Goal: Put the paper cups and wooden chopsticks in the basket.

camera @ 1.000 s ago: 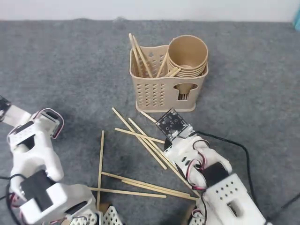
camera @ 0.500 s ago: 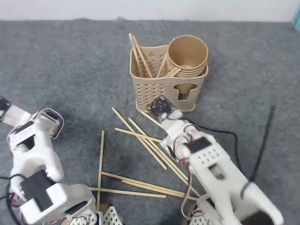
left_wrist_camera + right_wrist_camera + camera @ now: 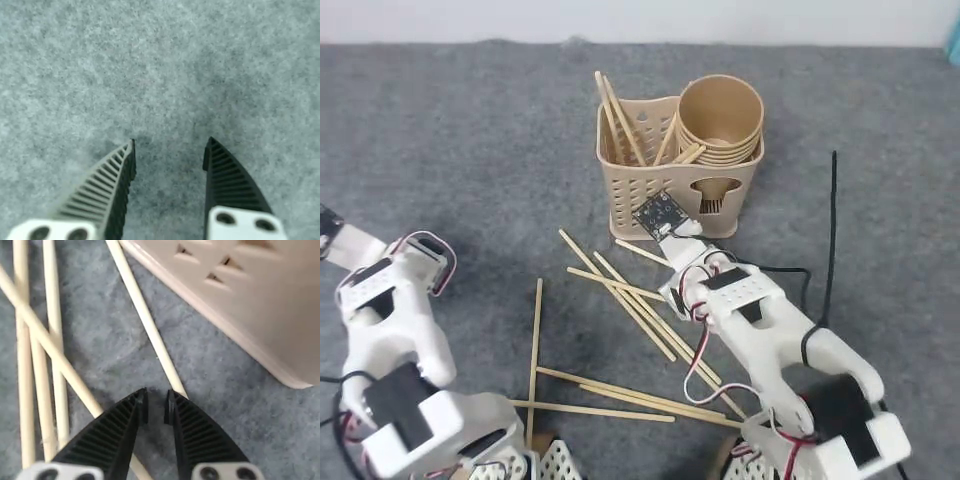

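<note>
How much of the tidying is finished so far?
Done: a stack of paper cups and several chopsticks stand in the basket. In hand: nothing yet; the right gripper sits at a chopstick beside the basket. Left: many loose chopsticks on the carpet.

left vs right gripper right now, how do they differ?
Jaws: the left gripper stands about half open, while the right gripper has its jaws nearly together, with a narrow gap.
Below: the left gripper is over bare grey carpet. The right gripper is over a chopstick, close by the basket.
Shared: black ribbed jaws, and neither appears to hold anything.
</note>
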Robot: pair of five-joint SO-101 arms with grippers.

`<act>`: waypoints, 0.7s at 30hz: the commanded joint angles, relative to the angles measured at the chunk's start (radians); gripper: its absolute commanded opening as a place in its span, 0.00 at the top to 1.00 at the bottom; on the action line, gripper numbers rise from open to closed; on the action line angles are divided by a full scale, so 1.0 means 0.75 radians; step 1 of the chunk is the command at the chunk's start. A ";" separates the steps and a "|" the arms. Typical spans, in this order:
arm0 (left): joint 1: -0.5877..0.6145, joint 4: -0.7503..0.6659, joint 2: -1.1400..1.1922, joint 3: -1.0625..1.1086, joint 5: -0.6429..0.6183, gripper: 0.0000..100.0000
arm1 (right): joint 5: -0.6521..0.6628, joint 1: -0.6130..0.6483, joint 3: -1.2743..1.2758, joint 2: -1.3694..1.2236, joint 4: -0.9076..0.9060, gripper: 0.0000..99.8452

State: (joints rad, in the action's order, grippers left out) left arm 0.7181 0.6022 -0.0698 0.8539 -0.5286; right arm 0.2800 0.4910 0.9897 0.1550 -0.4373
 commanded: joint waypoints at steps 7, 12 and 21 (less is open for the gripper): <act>-0.010 0.004 -0.018 -0.054 -0.006 0.79 | 0.061 0.040 -0.084 0.306 -0.249 0.92; -0.010 0.006 -0.018 -0.054 -0.006 0.79 | 0.303 -0.005 -0.123 0.400 -0.304 0.91; -0.010 0.006 -0.018 -0.054 -0.006 0.79 | 0.428 -0.107 -0.207 0.126 -0.304 0.83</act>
State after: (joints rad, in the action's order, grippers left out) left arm 0.7181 0.6022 -0.0698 0.8539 -0.5286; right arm 0.5731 0.4419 0.9175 0.3145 -0.6736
